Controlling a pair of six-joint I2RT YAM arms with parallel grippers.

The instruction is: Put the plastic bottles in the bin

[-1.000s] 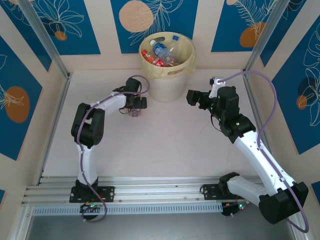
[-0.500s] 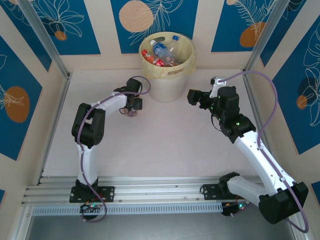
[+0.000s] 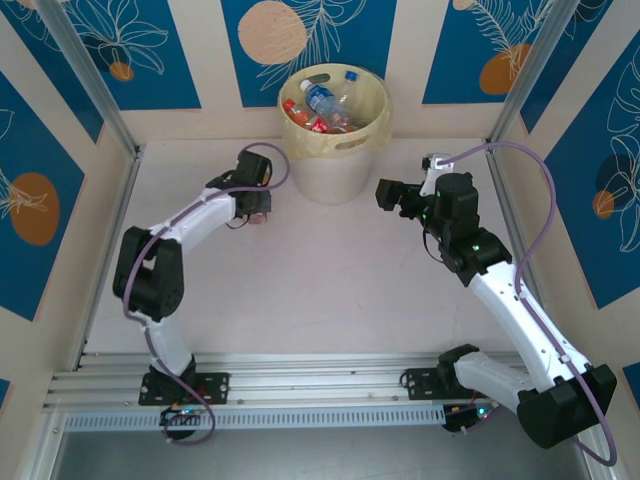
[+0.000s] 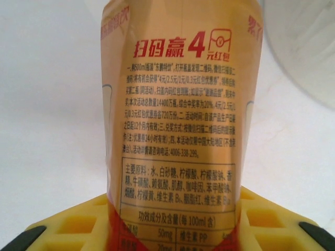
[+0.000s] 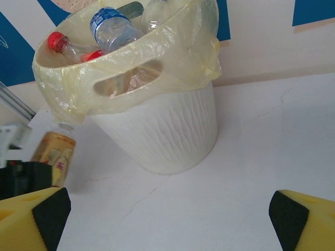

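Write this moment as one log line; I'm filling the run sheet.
left claw: shut on gold-label bottle | right claw: open, empty, facing bin | bin: several bottles inside

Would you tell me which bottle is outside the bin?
The orange-labelled bottle held by the left gripper, beside the bin; the other bottles all lie inside it.

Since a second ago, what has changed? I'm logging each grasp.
The left claw closed on the gold-labelled plastic bottle and shifted slightly left and farther back, its elbow swinging out left. The right claw stayed open and in place; the pale yellow round plastic bin and the bottles inside did not move.
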